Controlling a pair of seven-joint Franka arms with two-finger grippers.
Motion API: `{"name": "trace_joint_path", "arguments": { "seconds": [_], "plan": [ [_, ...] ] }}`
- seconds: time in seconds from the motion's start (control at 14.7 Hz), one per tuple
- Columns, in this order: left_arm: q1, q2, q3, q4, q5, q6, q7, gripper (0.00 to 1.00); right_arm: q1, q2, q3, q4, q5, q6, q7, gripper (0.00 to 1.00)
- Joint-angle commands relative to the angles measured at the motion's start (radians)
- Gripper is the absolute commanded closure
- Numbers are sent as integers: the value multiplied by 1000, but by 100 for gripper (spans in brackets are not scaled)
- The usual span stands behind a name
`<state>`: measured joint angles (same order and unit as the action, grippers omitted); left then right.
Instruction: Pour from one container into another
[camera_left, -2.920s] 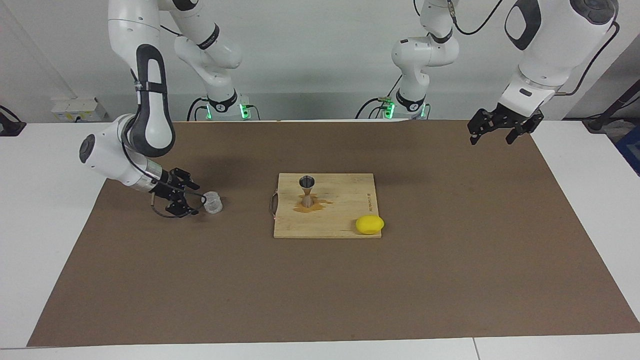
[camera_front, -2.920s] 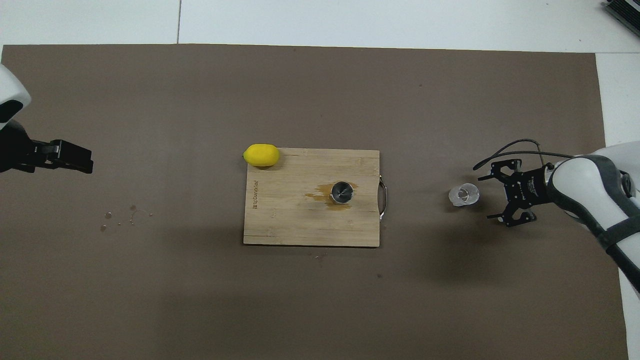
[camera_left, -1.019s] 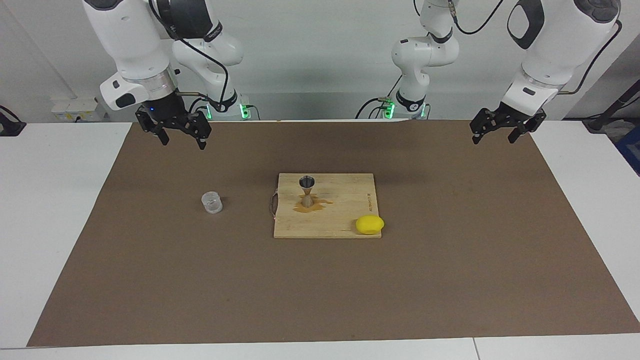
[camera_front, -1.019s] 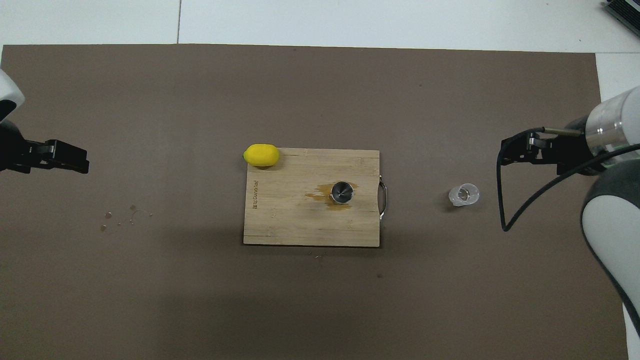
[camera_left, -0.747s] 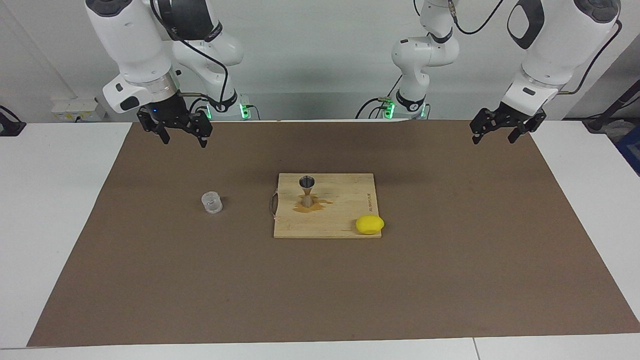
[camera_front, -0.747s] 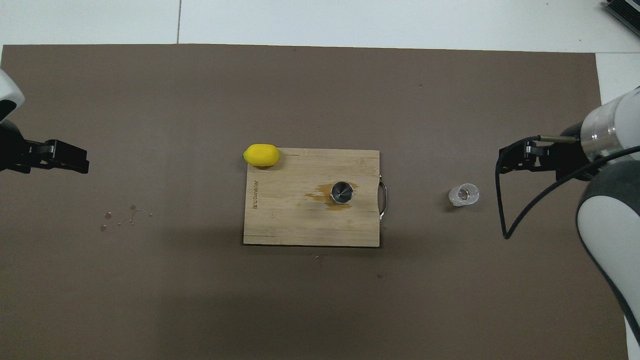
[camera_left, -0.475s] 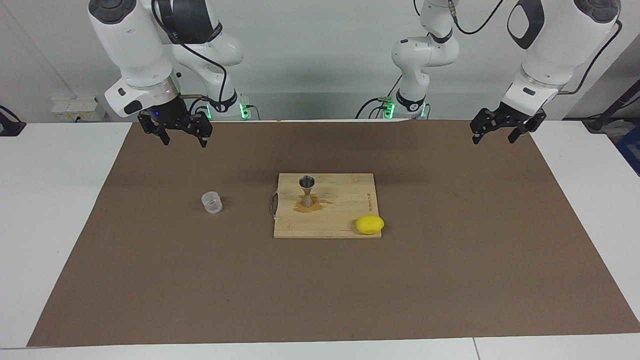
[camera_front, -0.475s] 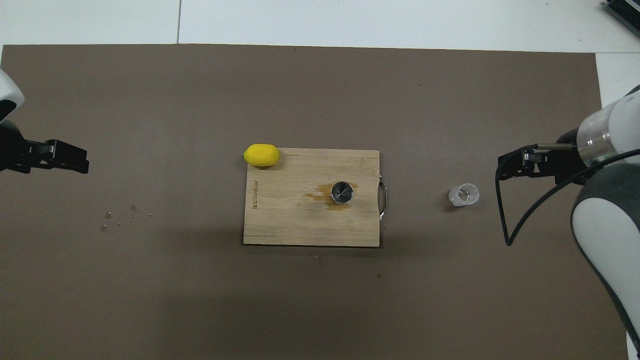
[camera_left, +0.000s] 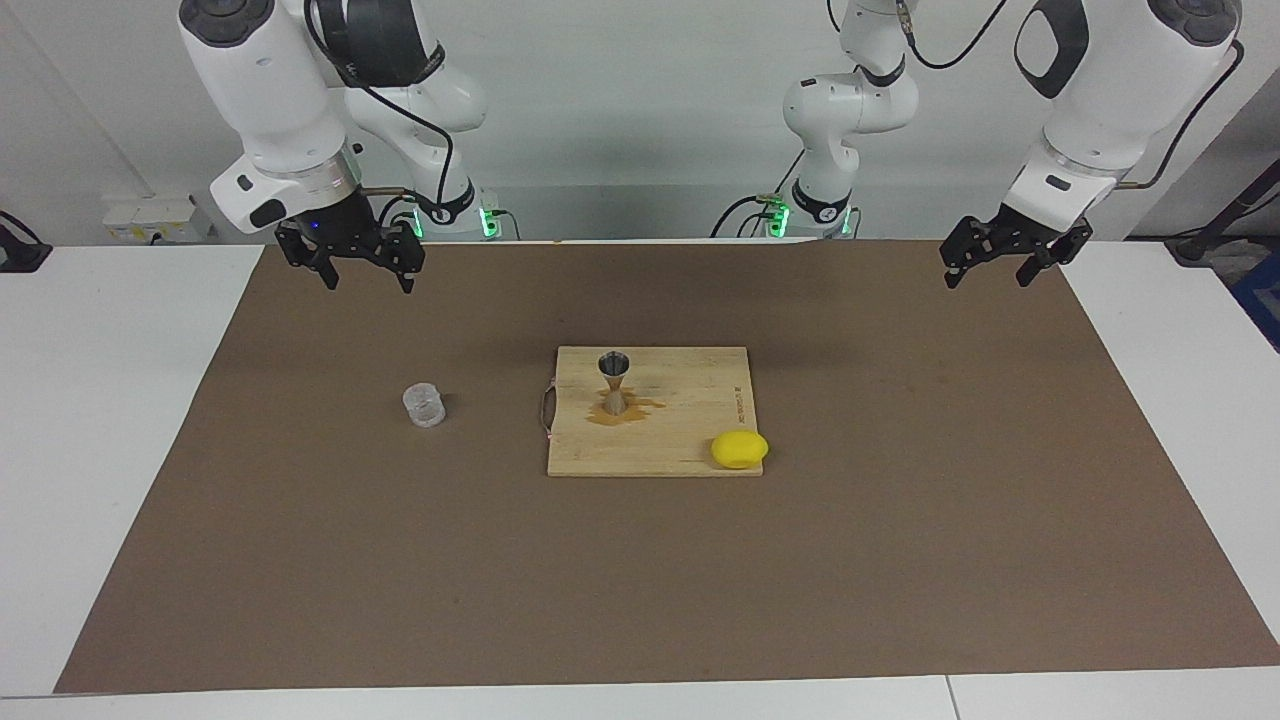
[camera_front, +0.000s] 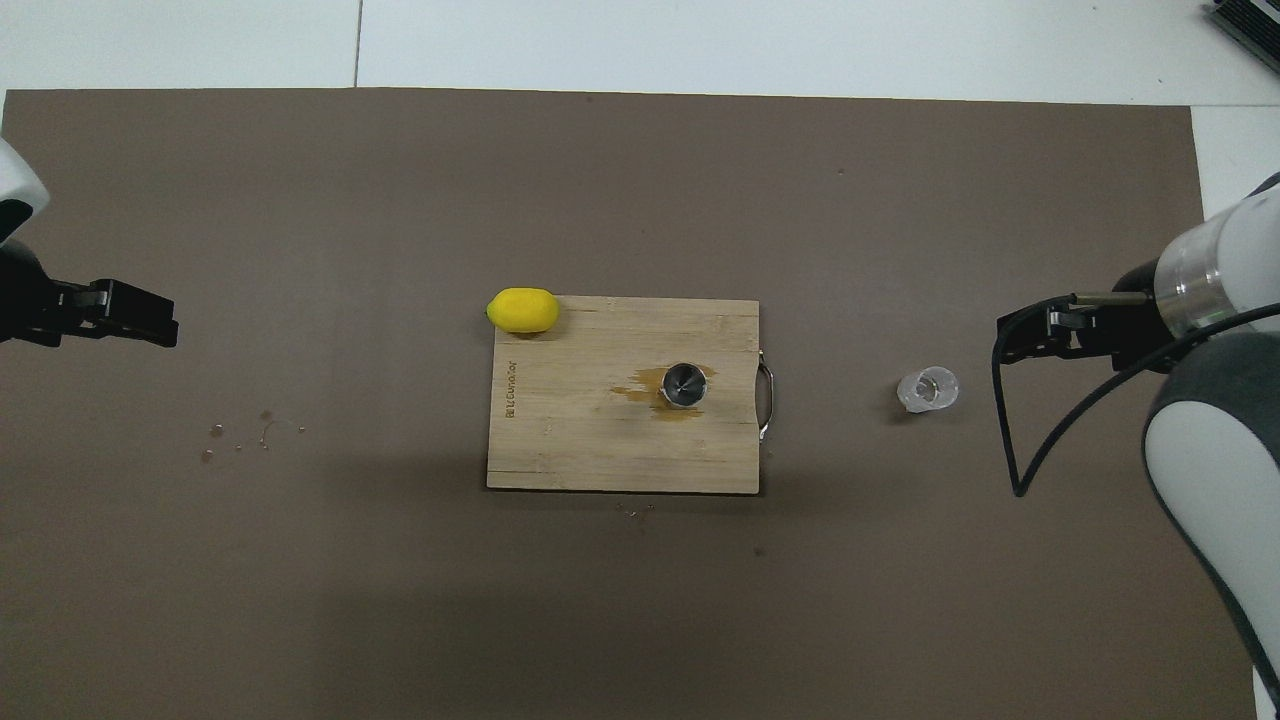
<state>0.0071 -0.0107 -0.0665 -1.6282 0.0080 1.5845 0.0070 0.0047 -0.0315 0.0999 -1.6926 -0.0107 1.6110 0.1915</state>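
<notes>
Yellow lemon (camera_left: 739, 449), silver jigger (camera_left: 613, 381), brown mat (camera_left: 900, 560).

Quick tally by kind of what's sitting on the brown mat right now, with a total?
Clear ribbed cup: 1
Metal jigger: 1
Wooden cutting board: 1
Lemon: 1
Total: 4
</notes>
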Motion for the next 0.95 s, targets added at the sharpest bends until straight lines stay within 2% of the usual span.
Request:
{"name": "trace_joint_path", "arguments": {
  "seconds": [0.0,0.88],
  "plan": [
    [-4,-18,8,-15,-10,-4,-1,0,-14,-27,9,-32,-22,18,-29,0],
    [-4,-18,8,-15,-10,-4,-1,0,-15,-28,10,-36,-25,30,-40,0]
  ]
}}
